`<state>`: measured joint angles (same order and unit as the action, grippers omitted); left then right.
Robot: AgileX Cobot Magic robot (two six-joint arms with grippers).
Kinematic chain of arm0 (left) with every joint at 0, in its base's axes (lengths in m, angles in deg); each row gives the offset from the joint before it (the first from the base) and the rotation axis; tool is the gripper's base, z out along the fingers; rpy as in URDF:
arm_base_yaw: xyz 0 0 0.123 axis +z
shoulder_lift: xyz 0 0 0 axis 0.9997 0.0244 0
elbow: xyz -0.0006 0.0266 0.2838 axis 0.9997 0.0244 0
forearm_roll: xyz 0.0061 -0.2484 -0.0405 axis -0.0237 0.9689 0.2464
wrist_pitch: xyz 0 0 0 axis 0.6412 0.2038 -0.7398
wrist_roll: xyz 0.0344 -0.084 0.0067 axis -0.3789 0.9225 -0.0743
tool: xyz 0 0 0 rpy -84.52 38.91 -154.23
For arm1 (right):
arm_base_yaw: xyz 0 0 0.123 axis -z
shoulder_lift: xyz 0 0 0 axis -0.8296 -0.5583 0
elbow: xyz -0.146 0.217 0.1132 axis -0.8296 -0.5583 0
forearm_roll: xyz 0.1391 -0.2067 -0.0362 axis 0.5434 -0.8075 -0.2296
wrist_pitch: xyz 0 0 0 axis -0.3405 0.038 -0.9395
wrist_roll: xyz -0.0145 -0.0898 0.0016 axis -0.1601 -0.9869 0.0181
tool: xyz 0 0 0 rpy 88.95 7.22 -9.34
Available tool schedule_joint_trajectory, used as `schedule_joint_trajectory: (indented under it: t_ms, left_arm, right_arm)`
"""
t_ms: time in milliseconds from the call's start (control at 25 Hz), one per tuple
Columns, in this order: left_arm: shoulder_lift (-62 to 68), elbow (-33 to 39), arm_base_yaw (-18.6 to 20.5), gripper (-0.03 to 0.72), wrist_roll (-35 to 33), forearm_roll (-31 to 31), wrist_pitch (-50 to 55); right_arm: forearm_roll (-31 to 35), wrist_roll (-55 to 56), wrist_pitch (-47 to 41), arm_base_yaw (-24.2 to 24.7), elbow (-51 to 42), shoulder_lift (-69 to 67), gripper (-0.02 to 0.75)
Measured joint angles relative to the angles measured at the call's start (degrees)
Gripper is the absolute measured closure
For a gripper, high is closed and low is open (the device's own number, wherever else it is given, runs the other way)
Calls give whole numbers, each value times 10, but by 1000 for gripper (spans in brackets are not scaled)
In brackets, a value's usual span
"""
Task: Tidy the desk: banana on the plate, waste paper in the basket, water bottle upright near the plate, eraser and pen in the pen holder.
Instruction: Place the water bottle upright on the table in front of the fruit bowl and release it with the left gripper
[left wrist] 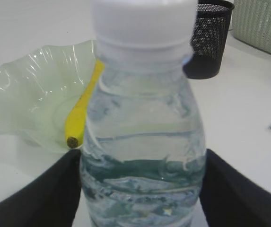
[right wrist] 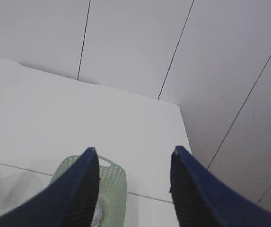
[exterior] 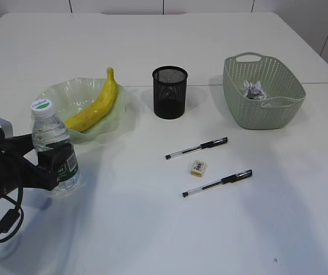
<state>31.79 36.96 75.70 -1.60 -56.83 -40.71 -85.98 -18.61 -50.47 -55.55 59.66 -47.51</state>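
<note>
Standing upright beside the plate, water bottle grasped by left gripper; right gripper released

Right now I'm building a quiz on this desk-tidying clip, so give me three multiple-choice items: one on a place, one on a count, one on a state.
1. Where is the yellow banana?
A. on the pale green wavy plate
B. in the green woven plastic basket
C. in the black mesh pen holder

2. How many clear black-capped pens lie on the white table?
A. one
B. two
C. four

3. How is the clear plastic water bottle?
A. lying flat, untouched
B. upright between the left gripper fingers
C. tipped inside the basket

Answers: 1 A, the banana lies across the plate. 2 B, one pen above the yellow eraser, another pen below it. 3 B, the white cap points up and dark fingers flank the bottle.
</note>
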Motion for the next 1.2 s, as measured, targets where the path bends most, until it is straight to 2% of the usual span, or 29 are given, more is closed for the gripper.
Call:
schedule_joint_trajectory:
  t_ms: [1200]
  left_arm:
    - [0, 1, 0, 132, -15, 20, 18]
  right_arm:
    - [-13, 0, 2, 0, 0, 0, 370]
